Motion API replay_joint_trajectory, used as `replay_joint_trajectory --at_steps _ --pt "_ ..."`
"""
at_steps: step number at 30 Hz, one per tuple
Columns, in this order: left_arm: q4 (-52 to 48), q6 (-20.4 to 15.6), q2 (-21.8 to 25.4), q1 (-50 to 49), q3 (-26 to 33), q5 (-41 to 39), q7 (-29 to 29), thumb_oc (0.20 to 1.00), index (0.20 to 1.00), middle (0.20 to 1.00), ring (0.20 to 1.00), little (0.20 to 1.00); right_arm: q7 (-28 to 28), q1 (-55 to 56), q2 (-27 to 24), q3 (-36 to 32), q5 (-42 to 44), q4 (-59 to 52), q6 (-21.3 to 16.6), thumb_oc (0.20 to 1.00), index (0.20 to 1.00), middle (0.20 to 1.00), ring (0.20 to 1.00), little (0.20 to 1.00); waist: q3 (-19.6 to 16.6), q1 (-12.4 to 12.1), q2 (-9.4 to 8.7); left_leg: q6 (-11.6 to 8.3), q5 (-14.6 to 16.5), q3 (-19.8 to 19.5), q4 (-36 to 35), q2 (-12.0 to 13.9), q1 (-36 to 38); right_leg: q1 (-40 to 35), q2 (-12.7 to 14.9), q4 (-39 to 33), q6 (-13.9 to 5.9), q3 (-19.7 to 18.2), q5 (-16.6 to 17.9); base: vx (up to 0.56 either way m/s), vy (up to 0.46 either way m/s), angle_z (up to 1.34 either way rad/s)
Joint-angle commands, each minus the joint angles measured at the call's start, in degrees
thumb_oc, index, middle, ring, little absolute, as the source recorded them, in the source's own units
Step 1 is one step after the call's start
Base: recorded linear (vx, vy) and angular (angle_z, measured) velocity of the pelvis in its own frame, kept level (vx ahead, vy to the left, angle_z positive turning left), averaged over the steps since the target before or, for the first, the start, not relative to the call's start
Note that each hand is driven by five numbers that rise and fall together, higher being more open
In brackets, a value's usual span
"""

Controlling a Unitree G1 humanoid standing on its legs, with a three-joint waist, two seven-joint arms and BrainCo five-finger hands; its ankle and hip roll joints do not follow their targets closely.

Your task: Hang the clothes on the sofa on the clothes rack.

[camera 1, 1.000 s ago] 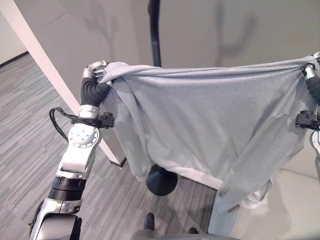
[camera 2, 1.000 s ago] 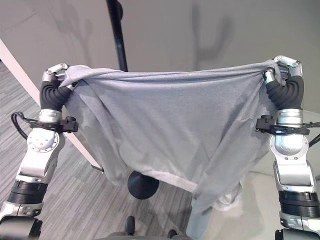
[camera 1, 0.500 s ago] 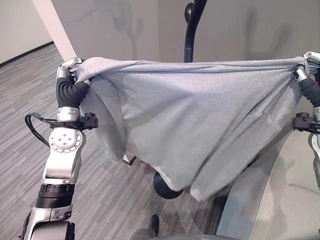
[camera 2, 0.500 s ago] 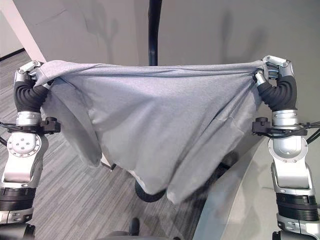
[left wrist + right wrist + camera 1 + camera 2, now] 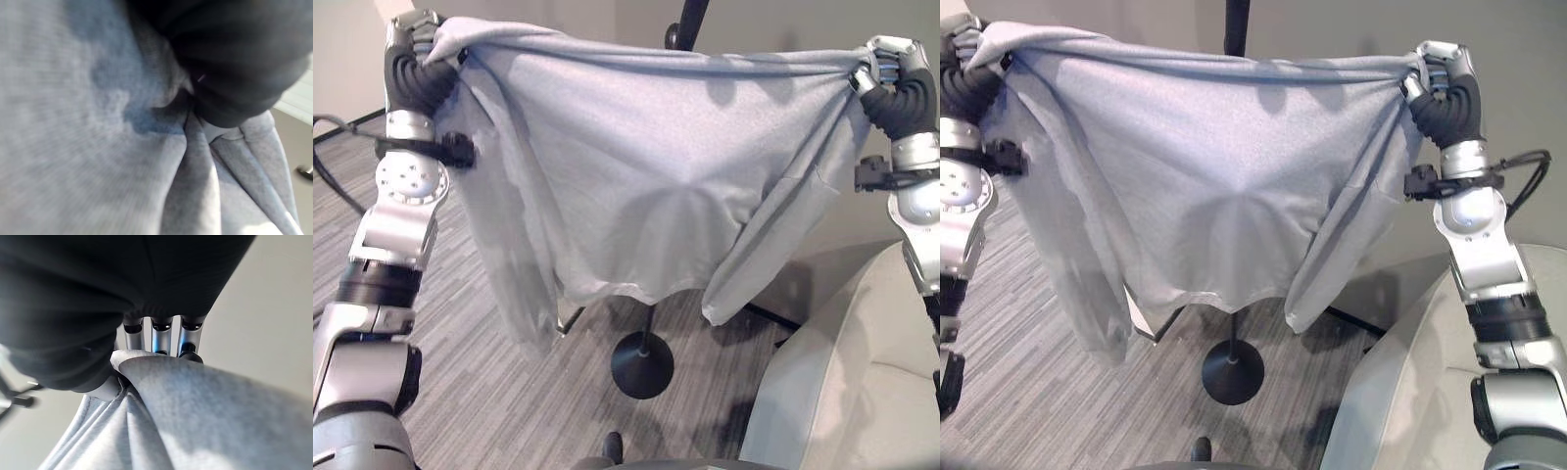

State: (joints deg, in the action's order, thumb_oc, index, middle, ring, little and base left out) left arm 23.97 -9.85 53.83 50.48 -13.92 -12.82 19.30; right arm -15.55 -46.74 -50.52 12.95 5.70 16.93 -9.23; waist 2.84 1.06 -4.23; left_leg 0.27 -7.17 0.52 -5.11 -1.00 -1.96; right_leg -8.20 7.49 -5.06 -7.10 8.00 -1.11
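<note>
Gripping grey shirt (image 5: 636, 176) corners, left hand (image 5: 416, 34) and right hand (image 5: 893, 61) raised higher.

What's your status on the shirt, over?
Left hand and right hand both shut on grey shirt, stretched wide, raised. Rack pole directly behind. Nothing between.

Shirt (image 5: 646, 186) between the hands hides most of the rack pole (image 5: 690, 22); its top is cut off. Left hand (image 5: 416, 34) fingers buried in cloth. Sofa (image 5: 842, 382) below right hand (image 5: 891, 64) cropped.
</note>
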Motion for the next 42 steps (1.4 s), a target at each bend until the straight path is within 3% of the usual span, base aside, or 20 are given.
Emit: replay_joint_trajectory --at_steps 1,3,6,14,17,18,21,28,29,30,42 --pt "10.11 0.8 -0.18 6.3 -1.37 -2.3 3.11 0.2 0.2 0.2 0.2 0.2 -4.56 -7.76 -4.33 3.23 1.53 8.8 2.62 0.2 0.2 0.2 0.2 0.2 -3.14 -1.16 0.84 -5.23 9.54 1.6 0.11 3.9 6.57 4.81 2.74 0.06 -5.41 1.9 4.73 -0.05 0.011 -0.03" --pt "12.19 1.4 -1.53 7.51 -3.1 -1.6 3.21 0.2 0.2 0.2 0.2 0.2 -3.97 -11.3 -5.19 7.12 0.38 14.72 4.71 0.2 0.2 0.2 0.2 0.2 -2.14 -0.95 0.67 -5.27 9.08 1.61 0.11 4.01 5.74 5.73 2.67 0.06 -5.48 1.99 5.19 -0.06 0.005 -0.06" --pt "11.14 1.87 -3.29 4.84 -1.64 -0.92 3.12 0.2 0.2 0.2 0.2 0.2 -3.31 -8.7 -4.19 5.96 0.19 14.72 5.37 0.2 0.2 0.2 0.2 0.2 -1.96 -0.87 0.72 -5.24 9.04 1.69 0.11 4.02 5.43 5.96 2.72 0.06 -5.47 2.08 5.18 -0.02 0.001 -0.01" --pt "3.09 2.94 -10.86 -14.3 9.17 3.85 1.67 0.2 0.2 0.2 0.2 0.2 0.68 16.11 2.78 -7.75 -4.94 -0.44 3.95 0.2 0.2 0.2 0.2 0.2 -1.74 -0.71 0.41 -4.78 10.13 1.92 0.11 4.02 6.51 5.02 3.1 0.06 -5.21 2.27 4.38 0.02 -0.003 0.0" --pt "2.98 3.0 -10.89 -14.4 9.12 3.88 1.67 0.2 0.2 0.2 0.2 0.2 0.71 16.39 2.8 -7.91 -4.98 -0.64 4.03 0.2 0.2 0.2 0.2 0.2 -1.83 -0.79 0.38 -4.78 10.14 1.94 0.11 4.02 6.5 5.03 3.1 0.06 -5.21 2.26 4.37 0.0 -0.008 -0.11" --pt "-1.28 2.81 -15.77 -26.21 15.52 5.29 0.41 0.2 0.2 0.2 0.2 0.2 2.5 27.92 6.82 -13.65 -9.24 -7.1 2.91 0.2 0.2 0.2 0.2 0.2 -1.16 -0.71 0.21 -4.46 9.8 2.05 0.11 3.83 6.57 4.97 3.46 0.06 -4.82 2.46 4.63 0.05 -0.027 -0.07" --pt "-4.07 3.11 -19.8 -33.64 17.52 6.32 -1.63 0.2 0.2 0.2 0.2 0.2 3.57 35.14 11.11 -16.56 -10.02 -7.8 2.78 0.2 0.2 0.2 0.2 0.2 -1.47 -0.85 0.36 -4.42 10.82 1.91 0.11 4.14 7.49 4.03 3.34 0.06 -4.68 2.69 3.72 0.05 -0.031 -0.11" --pt "-4.64 2.58 -24.58 -39.37 18.53 2.67 -4.32 0.2 0.2 0.2 0.2 0.2 4.34 39.09 15.82 -16.68 -9.61 -5.83 3.03 0.2 0.2 0.2 0.2 0.2 -1.56 -0.96 0.56 -4.31 10.85 1.95 0.11 4.24 8.02 3.6 3.37 0.06 -4.42 2.95 3.62 0.0 -0.004 0.0" --pt "-4.83 2.49 -24.91 -40.2 18.69 2.43 -4.94 0.589 0.589 0.589 0.589 0.589 4.71 39.73 16.56 -16.61 -9.78 -5.38 3.09 1.0 1.0 1.0 1.0 1.0 -1.66 -0.95 0.63 -4.25 10.84 1.95 0.11 4.27 8.1 3.49 3.33 0.06 -4.35 2.98 3.6 0.0 0.0 0.0" --pt "-5.1 2.47 -25.03 -40.42 18.79 2.38 -5.0 1.0 1.0 1.0 1.0 1.0 4.83 39.93 16.84 -16.69 -9.78 -5.13 3.14 1.0 1.0 1.0 1.0 1.0 -1.72 -0.91 0.66 -4.22 10.88 1.93 0.11 4.29 8.19 3.45 3.35 0.06 -4.3 2.95 3.57 0.0 0.0 0.0" --pt "-7.66 2.19 -24.93 -40.81 19.93 1.23 -6.35 1.0 1.0 1.0 1.0 1.0 5.65 41.19 16.84 -19.34 -8.29 -6.26 2.61 1.0 1.0 1.0 1.0 1.0 -2.03 -0.37 1.08 -4.24 11.03 2.37 0.11 4.41 8.6 3.07 3.35 0.06 -4.21 3.26 3.53 0.0 0.0 0.0"
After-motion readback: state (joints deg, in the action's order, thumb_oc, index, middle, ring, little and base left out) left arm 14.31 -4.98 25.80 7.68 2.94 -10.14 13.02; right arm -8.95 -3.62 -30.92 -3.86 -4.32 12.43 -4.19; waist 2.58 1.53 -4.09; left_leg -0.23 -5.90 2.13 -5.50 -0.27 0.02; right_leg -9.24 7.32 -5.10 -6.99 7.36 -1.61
